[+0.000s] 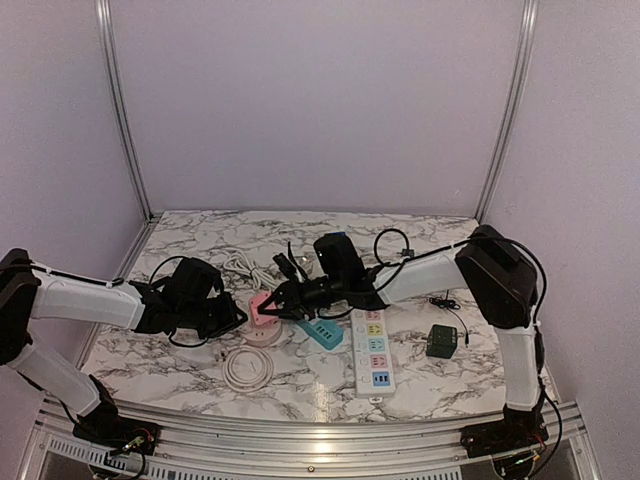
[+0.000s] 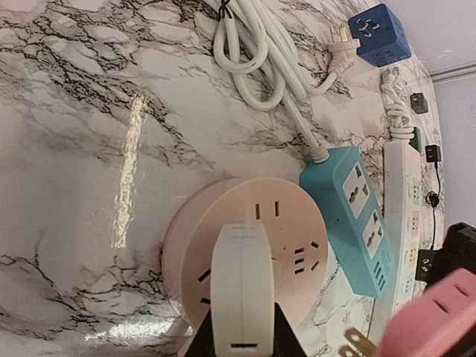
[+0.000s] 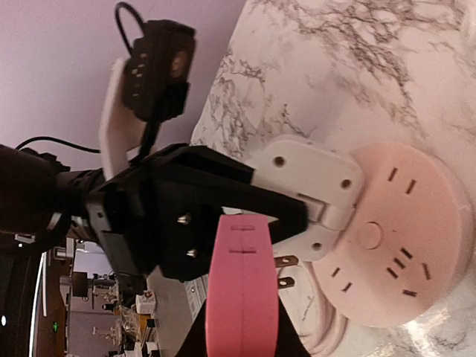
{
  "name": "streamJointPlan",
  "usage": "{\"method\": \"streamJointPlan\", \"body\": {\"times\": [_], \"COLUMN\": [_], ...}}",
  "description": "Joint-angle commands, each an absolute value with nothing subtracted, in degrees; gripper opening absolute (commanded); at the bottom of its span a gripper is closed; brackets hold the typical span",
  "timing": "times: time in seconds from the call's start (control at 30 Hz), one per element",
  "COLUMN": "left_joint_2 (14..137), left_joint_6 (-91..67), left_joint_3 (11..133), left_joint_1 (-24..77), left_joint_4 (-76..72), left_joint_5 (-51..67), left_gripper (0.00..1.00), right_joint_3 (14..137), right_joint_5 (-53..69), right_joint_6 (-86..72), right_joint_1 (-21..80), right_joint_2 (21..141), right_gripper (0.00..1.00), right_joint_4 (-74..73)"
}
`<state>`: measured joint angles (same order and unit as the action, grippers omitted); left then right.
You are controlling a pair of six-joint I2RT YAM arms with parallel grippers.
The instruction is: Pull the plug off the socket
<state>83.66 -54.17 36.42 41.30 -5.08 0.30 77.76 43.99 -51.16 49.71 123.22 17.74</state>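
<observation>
The round pink socket (image 1: pixel 265 330) lies flat on the marble; it also shows in the left wrist view (image 2: pixel 297 230) and the right wrist view (image 3: pixel 401 245). My right gripper (image 3: pixel 242 327) is shut on a pink plug (image 3: pixel 242 282). Its two prongs (image 3: pixel 286 262) are bare and clear of the socket, held just above its edge. The plug also shows in the left wrist view (image 2: pixel 439 320). My left gripper (image 2: pixel 242 331) is shut on a white adapter block (image 2: pixel 242 282) that rests on the socket's top (image 3: pixel 312 178). In the top view the two grippers, left (image 1: pixel 235 318) and right (image 1: pixel 280 298), meet over the socket.
A teal power strip (image 1: pixel 322 332) lies right beside the socket, and a long white power strip (image 1: pixel 372 352) lies beyond it. A coiled white cable (image 1: pixel 247 367) is in front. A dark green cube (image 1: pixel 441 341) sits at the right. A blue cube socket (image 2: pixel 379 33) and looped white cords (image 2: pixel 253 59) lie further back.
</observation>
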Motion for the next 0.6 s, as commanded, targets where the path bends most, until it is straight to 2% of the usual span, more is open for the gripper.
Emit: {"method": "streamJointPlan", "body": {"times": [0.0, 0.3, 0.57], "left_joint_2": [88.0, 85.6, 82.3], "left_joint_6": [-52.3, -52.2, -50.9], "left_joint_3": [32.5, 32.8, 34.4], "left_joint_1": [41.1, 41.1, 40.9], "left_joint_4": [9.0, 9.9, 11.6], "left_joint_5": [-1.8, -1.9, -1.5], "left_gripper": [0.0, 0.0, 0.0], "right_joint_3": [79.6, 79.2, 79.6], "right_joint_5": [51.0, 43.1, 29.4], "right_joint_6": [-51.7, -43.9, -30.6], "right_joint_1": [52.0, 51.3, 52.1], "right_joint_2": [117.4, 114.8, 110.8], "right_gripper": [0.0, 0.0, 0.0], "right_joint_4": [27.2, 15.3, -5.2]}}
